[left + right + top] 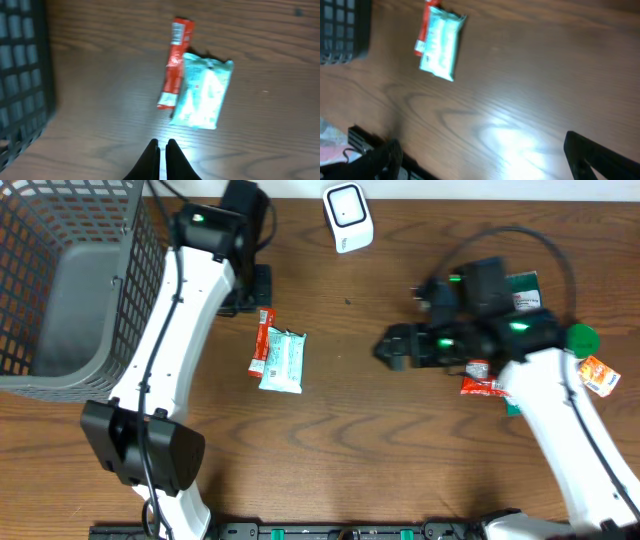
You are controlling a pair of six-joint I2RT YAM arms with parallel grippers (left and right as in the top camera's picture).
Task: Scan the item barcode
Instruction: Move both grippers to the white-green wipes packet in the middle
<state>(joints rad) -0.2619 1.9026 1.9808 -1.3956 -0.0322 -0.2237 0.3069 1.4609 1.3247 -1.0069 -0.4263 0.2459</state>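
Two items lie side by side on the wooden table: a teal-and-white pouch (282, 362) (202, 92) (441, 42) and a slim red bar (262, 340) (175, 62) (426, 25) touching its left edge. The white barcode scanner (347, 217) stands at the table's far edge. My left gripper (258, 292) (162, 146) is shut and empty, hovering just behind the red bar. To the right of both items, my right gripper (390, 348) (482, 142) is open wide, with only bare table between its fingers.
A grey wire basket (70, 275) (20, 75) (342, 30) fills the back left corner. By the right arm lie a red packet (480, 385), an orange packet (600, 375), a green cap (582, 337) and a green package (522, 285).
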